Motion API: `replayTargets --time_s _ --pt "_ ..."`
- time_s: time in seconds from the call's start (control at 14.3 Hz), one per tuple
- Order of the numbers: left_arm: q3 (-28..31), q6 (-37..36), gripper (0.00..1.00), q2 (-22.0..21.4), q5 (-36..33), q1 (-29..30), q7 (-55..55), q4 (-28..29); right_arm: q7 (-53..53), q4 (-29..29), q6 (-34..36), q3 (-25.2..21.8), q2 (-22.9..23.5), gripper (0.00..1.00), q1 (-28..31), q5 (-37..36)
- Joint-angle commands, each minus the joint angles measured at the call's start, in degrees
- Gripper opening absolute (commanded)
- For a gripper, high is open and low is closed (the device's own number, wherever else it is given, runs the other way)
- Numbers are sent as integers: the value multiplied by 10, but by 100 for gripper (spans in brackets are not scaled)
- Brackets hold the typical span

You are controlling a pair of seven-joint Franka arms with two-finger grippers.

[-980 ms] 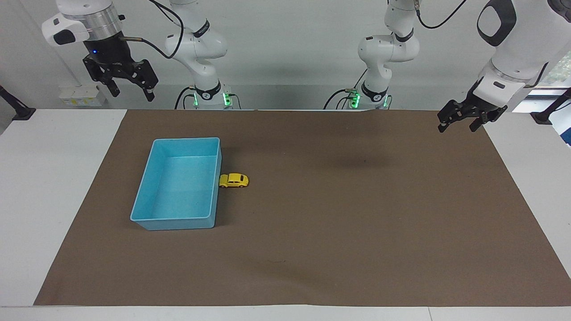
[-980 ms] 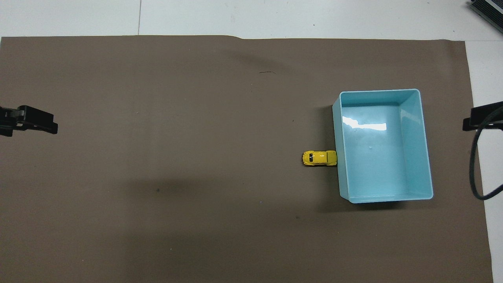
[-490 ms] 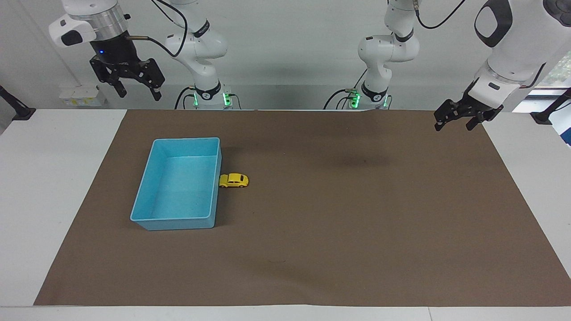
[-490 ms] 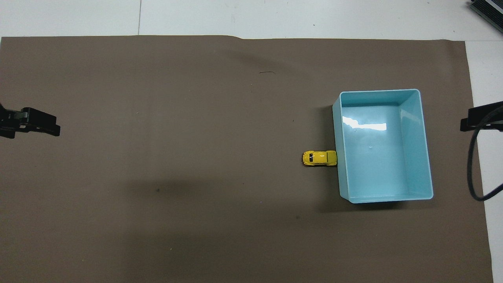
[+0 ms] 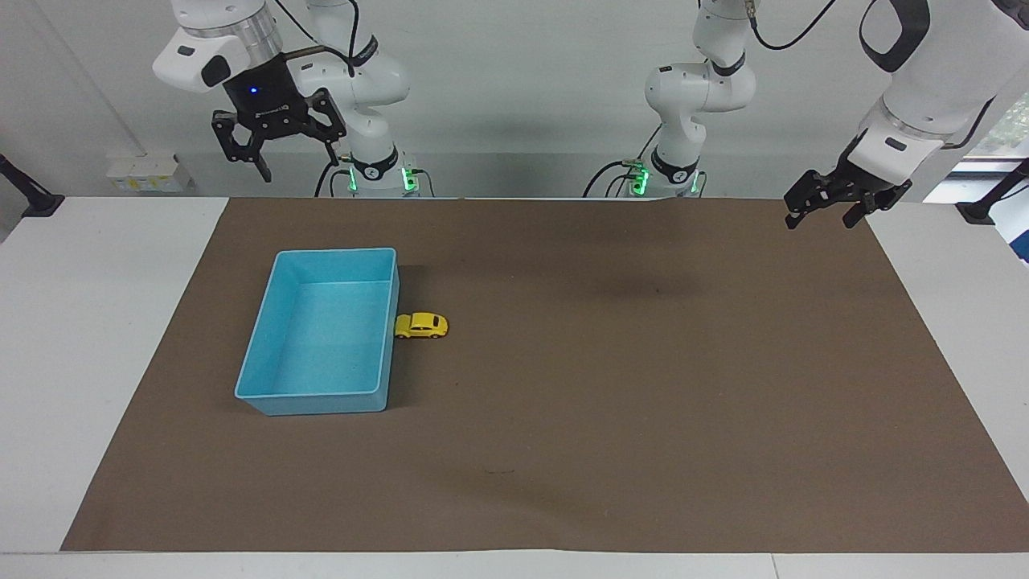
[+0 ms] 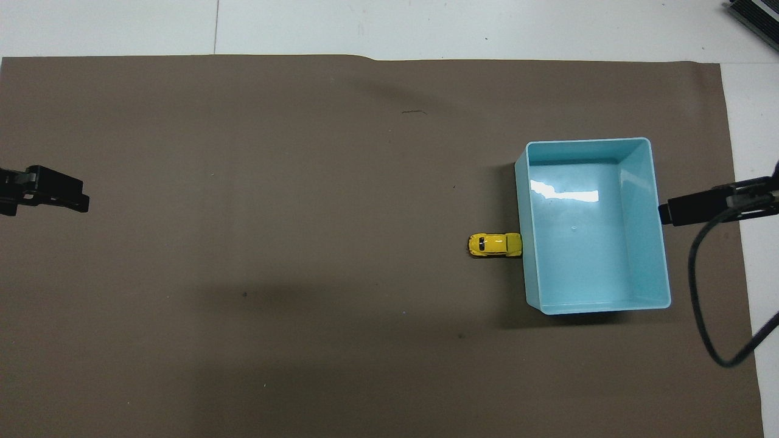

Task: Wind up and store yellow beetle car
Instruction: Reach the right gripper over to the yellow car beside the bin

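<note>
A: Where do we find the yellow beetle car (image 5: 421, 326)?

B: We see one car, on its wheels on the brown mat (image 5: 611, 386), one end touching the long wall of the blue bin (image 5: 321, 398) that faces the left arm's end of the table (image 5: 96, 322). In the overhead view the car (image 6: 495, 244) sits at the bin's (image 6: 664, 267) nine o'clock.

A: And the pincers?

B: We count two. The right pincer (image 5: 277, 153) hangs high in the air at its own end of the table, at about twelve o'clock from the bin in the facing view. Its fingers are spread wide and hold nothing. From overhead, one dark fingertip of it (image 6: 700, 208) overlaps the bin's rim at three o'clock, but the facing view shows it well above, touching nothing.

A: The left one?

B: The left pincer (image 5: 828, 211) hovers over the middle of the mat's edge at its own end, well apart from the car, fingers open and empty. Overhead, its tip (image 6: 45, 188) shows at nine o'clock.

A: The tally?

B: One car, one bin, one mat, two pincers.
</note>
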State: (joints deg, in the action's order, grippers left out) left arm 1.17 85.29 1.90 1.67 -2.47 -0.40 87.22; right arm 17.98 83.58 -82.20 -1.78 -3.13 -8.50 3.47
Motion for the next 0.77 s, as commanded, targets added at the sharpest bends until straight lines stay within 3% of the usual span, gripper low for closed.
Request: replayTargets --time_s 0.0,0.28,0.7 --pt "-1 -11 100 3 -5 4 -7 -8 173 38 -14 26 -19 100 2 4" --pt "-1 -11 100 3 -5 4 -7 -8 367 67 -32 27 -21 100 -20 -28" --pt "-1 -11 100 3 -5 4 -7 -8 562 147 -134 27 2 100 -29 -27"
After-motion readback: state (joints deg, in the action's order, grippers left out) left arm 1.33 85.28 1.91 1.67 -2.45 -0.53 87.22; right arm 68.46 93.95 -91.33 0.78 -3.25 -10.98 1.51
